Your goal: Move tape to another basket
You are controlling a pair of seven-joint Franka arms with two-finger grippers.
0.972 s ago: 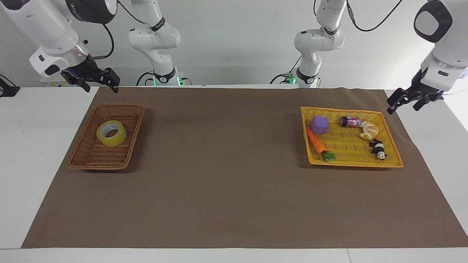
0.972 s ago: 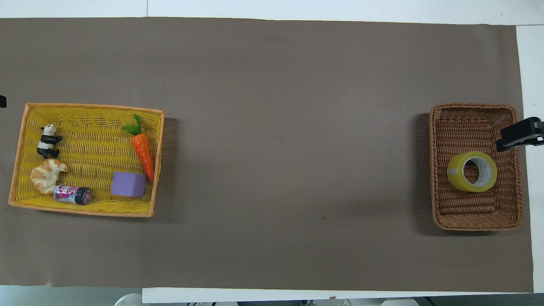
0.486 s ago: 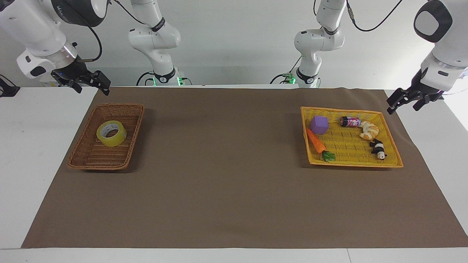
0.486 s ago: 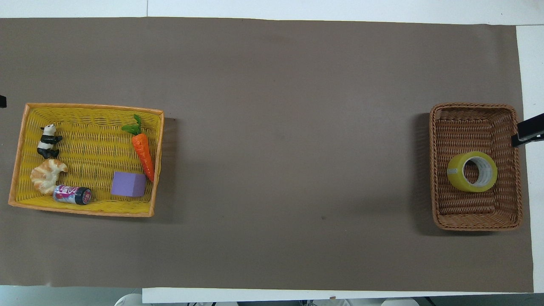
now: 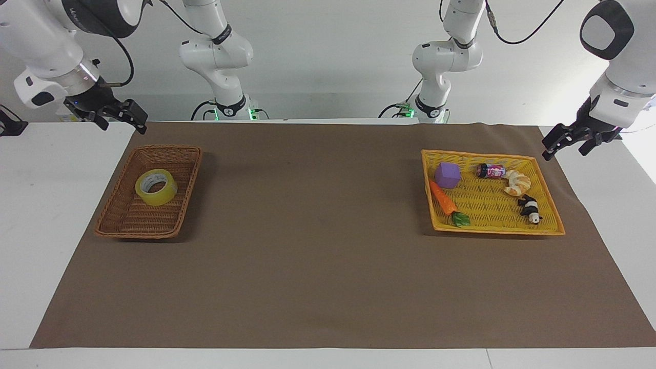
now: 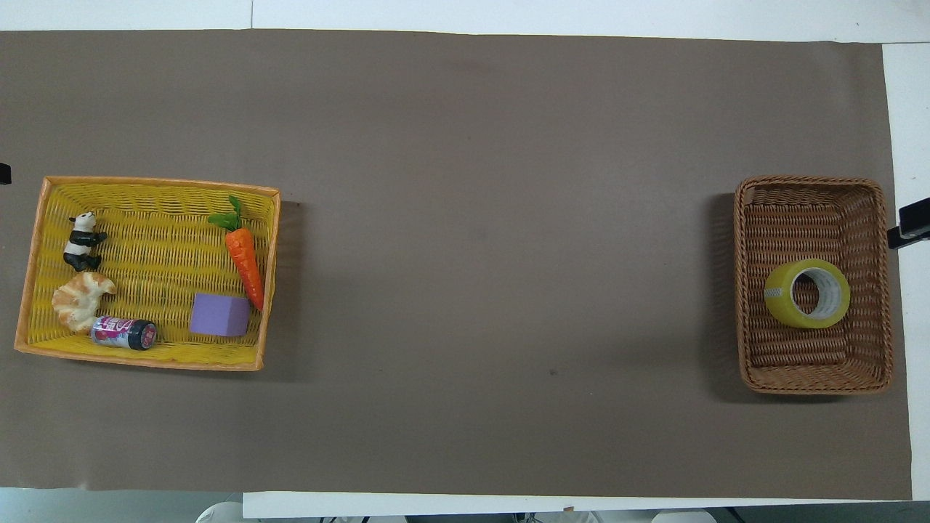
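Observation:
The yellow tape roll point(image 5: 156, 187) lies flat in the dark-brown wicker basket point(image 5: 169, 149) at the right arm's end of the table. It also shows in the overhead view point(image 6: 806, 293), inside the basket point(image 6: 810, 181). My right gripper point(image 5: 124, 125) is open and empty in the air, over the mat's edge just outside the basket. Only its tip point(image 6: 913, 226) shows at the overhead view's edge. My left gripper point(image 5: 565, 152) is open and empty, and waits in the air over the white table beside the yellow tray.
A bright yellow woven tray point(image 5: 551, 205) at the left arm's end holds a purple cube point(image 5: 447, 175), a carrot point(image 5: 444, 199), a small can point(image 5: 491, 170), a croissant point(image 5: 517, 183) and a panda figure point(image 5: 530, 208). A brown mat point(image 5: 318, 246) covers the table.
My right gripper has moved outward, away from the wicker basket toward the right arm's end of the table. The tape and the left arm have not moved.

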